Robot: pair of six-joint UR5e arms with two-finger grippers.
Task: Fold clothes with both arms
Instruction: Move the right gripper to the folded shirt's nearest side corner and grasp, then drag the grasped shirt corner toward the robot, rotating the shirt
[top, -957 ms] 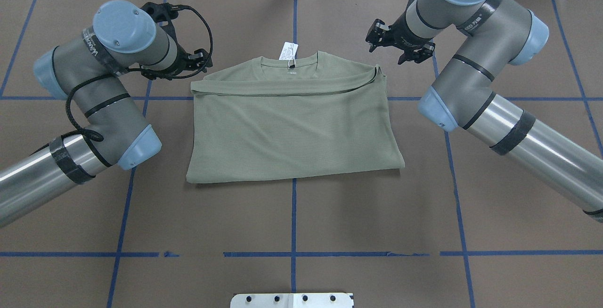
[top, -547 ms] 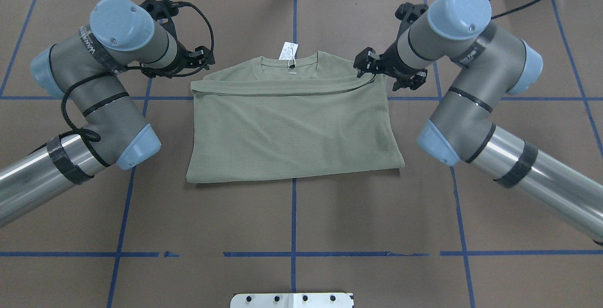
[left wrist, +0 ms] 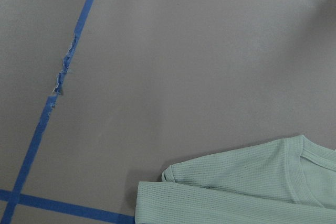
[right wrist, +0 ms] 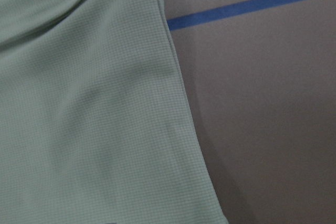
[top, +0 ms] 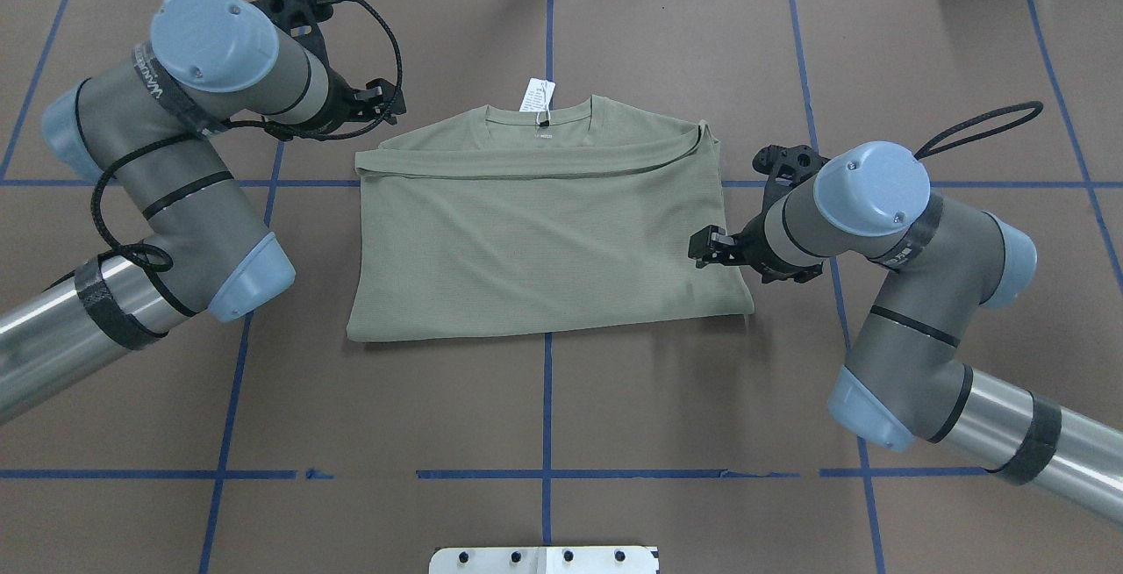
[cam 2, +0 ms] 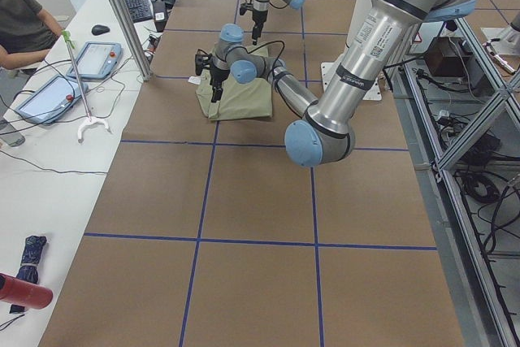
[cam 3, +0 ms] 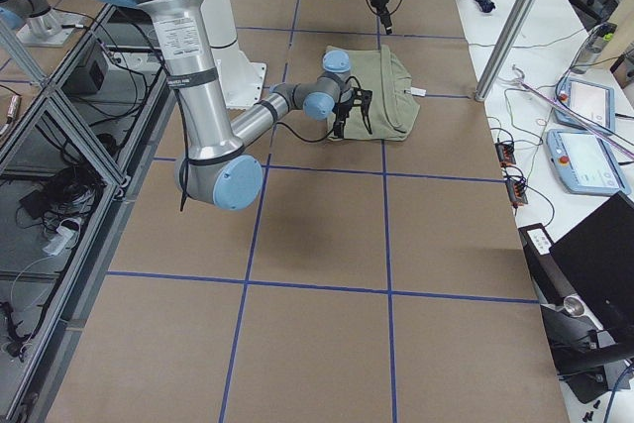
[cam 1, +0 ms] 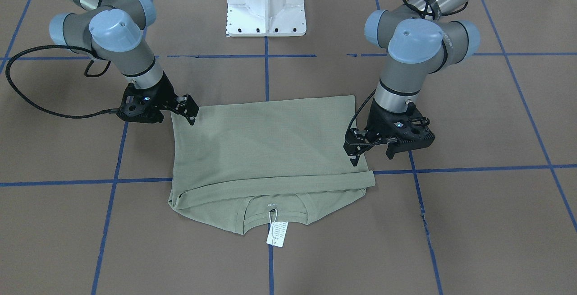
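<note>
The hang tag's (cam 1: 276, 233) print is too small to read.

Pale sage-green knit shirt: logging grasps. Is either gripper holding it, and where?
Nothing is held: the pale sage-green knit shirt lies flat, with the right gripper and the left gripper both open at its edges.

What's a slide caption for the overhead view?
Partly folded sage-green shirt lies flat, left arm by its collar-end corner, right arm at its side edge.

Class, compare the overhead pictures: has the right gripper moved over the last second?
Yes. The right gripper has crossed the horizontal blue tape line toward the robot, travelling along the shirt side edge.
</note>
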